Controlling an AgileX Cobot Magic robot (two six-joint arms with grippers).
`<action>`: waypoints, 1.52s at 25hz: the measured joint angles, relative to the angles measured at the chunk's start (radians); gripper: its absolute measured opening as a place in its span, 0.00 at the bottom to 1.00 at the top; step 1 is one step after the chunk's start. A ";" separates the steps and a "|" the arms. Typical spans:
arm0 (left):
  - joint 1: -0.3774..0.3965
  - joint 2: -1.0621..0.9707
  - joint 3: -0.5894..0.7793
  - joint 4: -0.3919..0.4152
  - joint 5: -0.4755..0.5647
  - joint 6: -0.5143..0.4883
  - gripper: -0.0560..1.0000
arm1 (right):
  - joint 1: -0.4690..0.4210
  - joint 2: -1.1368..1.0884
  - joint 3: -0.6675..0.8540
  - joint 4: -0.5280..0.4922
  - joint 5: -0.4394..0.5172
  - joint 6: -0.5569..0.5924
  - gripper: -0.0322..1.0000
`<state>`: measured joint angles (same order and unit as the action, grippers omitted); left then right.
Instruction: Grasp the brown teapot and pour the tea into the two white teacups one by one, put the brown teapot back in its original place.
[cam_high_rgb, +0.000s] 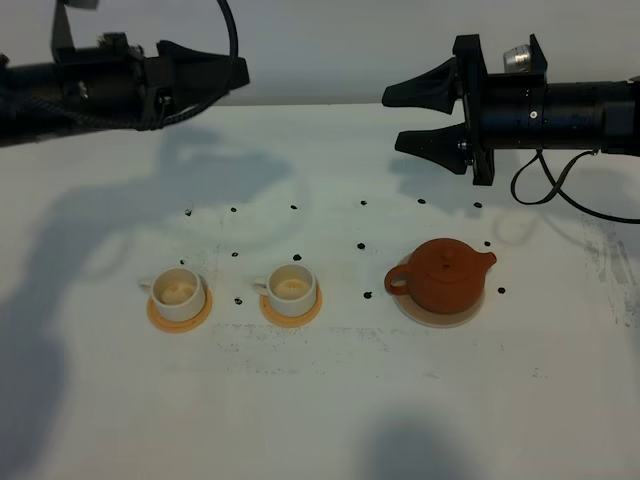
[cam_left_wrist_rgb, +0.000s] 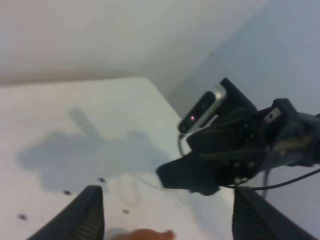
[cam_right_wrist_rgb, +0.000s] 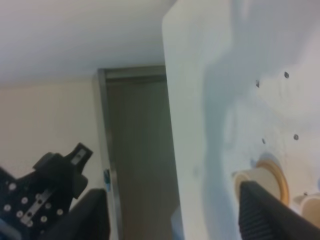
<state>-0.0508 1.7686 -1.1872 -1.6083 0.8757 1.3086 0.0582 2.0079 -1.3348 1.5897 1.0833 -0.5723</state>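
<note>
White table (cam_high_rgb: 330, 400) under a pale wall | brown teapot (cam_high_rgb: 441, 272) on its beige coaster (cam_high_rgb: 440, 316), right of the two white teacups (cam_high_rgb: 178, 290) (cam_high_rgb: 291, 286) | right gripper (cam_high_rgb: 392, 118) spread wide and empty, far of the pot; left gripper (cam_high_rgb: 238, 72) wide, empty | we come down squarely on the handle (cam_high_rgb: 396, 283), close gently, keep the pot level

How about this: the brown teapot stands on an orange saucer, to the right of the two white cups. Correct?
Not quite. The brown teapot stands on a pale beige coaster, not an orange saucer, as the exterior high view shows. It is indeed to the right of the two white cups.
</note>
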 joint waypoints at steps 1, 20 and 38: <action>0.000 -0.020 0.000 0.017 -0.027 0.011 0.58 | 0.000 0.000 0.000 0.011 0.000 -0.011 0.59; 0.000 -0.409 0.000 0.814 -0.338 -0.389 0.57 | 0.000 -0.028 -0.299 -0.444 -0.011 -0.237 0.53; 0.000 -0.907 0.305 1.146 -0.391 -0.740 0.57 | 0.000 -0.325 -0.307 -1.201 -0.301 0.074 0.52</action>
<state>-0.0508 0.8613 -0.8819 -0.4621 0.4849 0.5690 0.0582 1.6828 -1.6417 0.3882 0.7822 -0.4988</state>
